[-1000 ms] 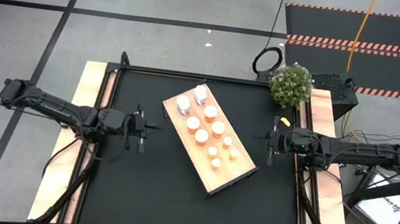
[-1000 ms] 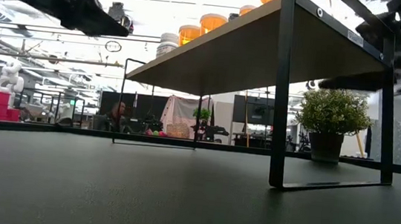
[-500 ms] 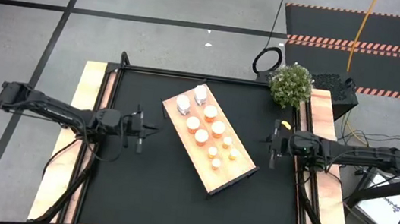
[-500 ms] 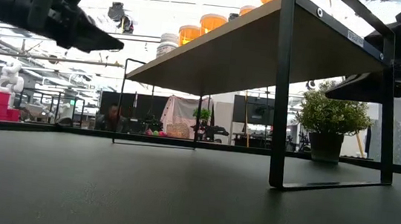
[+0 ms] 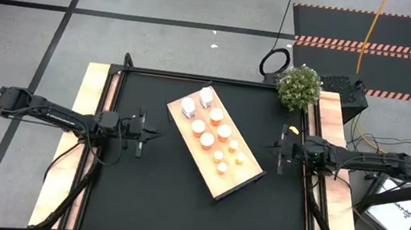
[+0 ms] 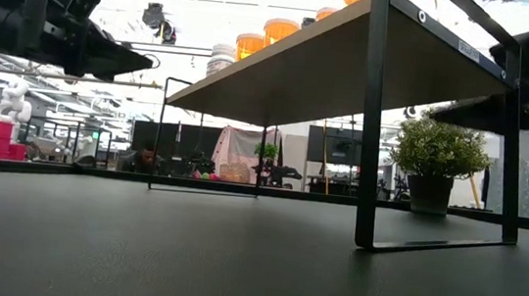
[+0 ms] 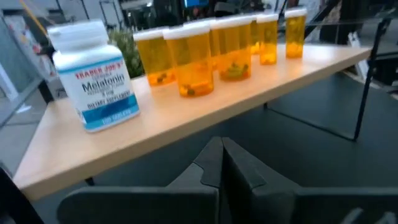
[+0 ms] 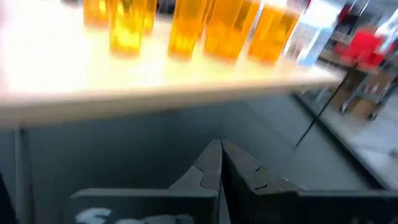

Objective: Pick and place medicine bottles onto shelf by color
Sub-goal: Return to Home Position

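The shelf [image 5: 249, 173] is a light-wood board on thin black legs, standing slantwise mid-table. Two white bottles [image 5: 197, 102] stand at its far end. Several white-capped orange bottles [image 5: 212, 128] stand mid-board, and smaller ones [image 5: 228, 157] at the near end. My left gripper [image 5: 143, 132] hovers shut left of the shelf, pointing at it. My right gripper [image 5: 280, 149] hovers shut on the shelf's right. The left wrist view shows the white bottle [image 7: 93, 74] and the orange row [image 7: 189, 59] on the board [image 7: 186, 121]. The right wrist view shows orange bottles [image 8: 186, 28].
A potted plant [image 5: 299, 87] stands at the table's far right corner. The black tabletop [image 5: 156, 195] lies bare around and under the shelf [image 6: 332, 66], between its legs [image 6: 372, 130]. Light wooden strips [image 5: 83, 116] run along the table's left and right sides.
In the low view both grippers have come down a little. The left one has levelled out from a downward tilt. The right one has drawn slightly back toward the table's right edge. The shelf and the bottles have stayed put.
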Controlling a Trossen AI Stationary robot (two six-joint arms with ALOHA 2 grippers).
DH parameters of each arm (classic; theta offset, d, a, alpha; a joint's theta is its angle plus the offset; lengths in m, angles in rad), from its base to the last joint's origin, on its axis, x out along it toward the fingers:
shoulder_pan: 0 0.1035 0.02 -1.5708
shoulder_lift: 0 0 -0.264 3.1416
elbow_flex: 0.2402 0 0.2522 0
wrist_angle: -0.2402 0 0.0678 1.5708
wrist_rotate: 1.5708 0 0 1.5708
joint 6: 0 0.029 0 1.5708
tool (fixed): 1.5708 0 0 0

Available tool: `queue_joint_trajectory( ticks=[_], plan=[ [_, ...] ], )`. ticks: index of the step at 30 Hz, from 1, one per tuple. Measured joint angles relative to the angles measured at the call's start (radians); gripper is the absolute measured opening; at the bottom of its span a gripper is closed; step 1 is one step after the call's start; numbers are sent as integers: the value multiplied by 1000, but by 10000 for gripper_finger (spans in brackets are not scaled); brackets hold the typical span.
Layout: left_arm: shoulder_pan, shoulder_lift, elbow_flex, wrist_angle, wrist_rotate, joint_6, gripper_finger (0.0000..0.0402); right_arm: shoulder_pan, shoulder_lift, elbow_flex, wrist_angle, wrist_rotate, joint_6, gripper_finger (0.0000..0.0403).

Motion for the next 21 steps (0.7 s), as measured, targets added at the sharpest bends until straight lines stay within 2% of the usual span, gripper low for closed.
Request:
queue_joint_trajectory(
  ticks=[3,11,21],
  plan=[
    [22,0,-22,40,42,1,8,0,-4,-22,46,-2,-7,0],
    [89,-1,-22,38,176,6,6,0,-22,-24,34,-4,-15,0],
    [92,-100,-22,8,182,-31,2,0,-111,-26,-12,-6,-14,0]
  ],
)
